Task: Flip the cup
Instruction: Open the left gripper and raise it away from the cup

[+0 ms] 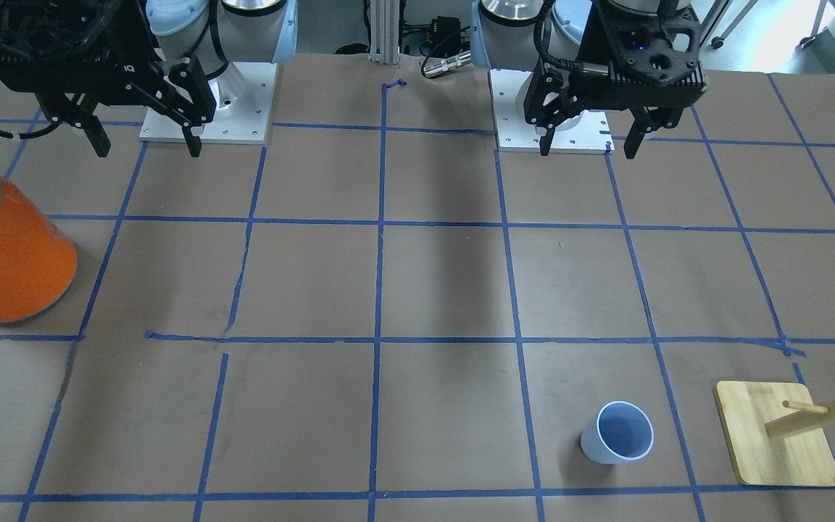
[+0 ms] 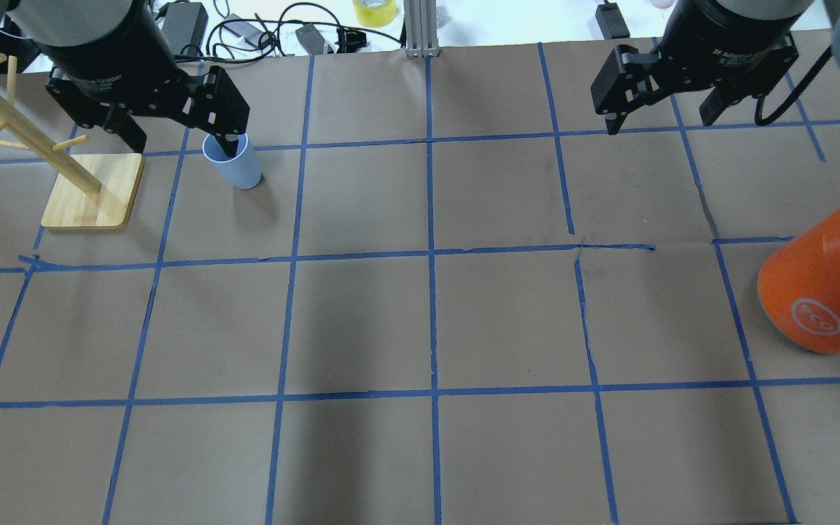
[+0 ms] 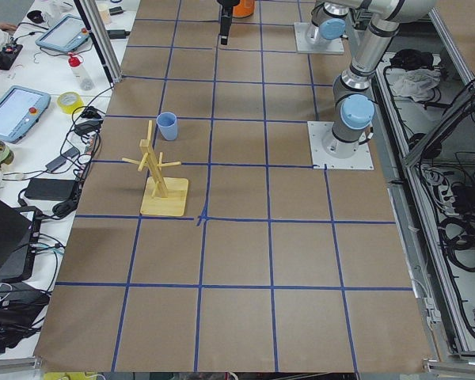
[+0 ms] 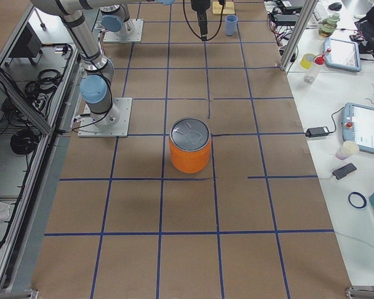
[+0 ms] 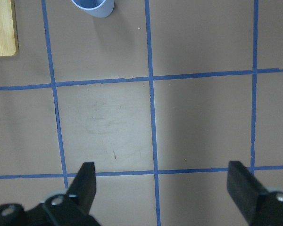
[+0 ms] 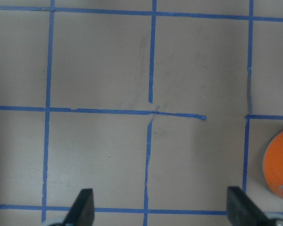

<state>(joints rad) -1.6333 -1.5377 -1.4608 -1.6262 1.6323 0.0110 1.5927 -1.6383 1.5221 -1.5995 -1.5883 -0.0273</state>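
Here, small pale blue cup — plain, tapered, darker inside — upright, mouth up, left and right jaws spread wide.

The left arm and the right arm are silver-grey tubes with pale blue joint caps. Each is bolted to a white square base plate with small screws dotted round its edge. The left gripper and the right gripper are matte black, blocky bodies with linked, angular fingers and a black camera housing pierced by round cut-outs. A black cable leaves the wrist, and white lettering crosses the collar, seemingly a maker's name though too small to read surely.
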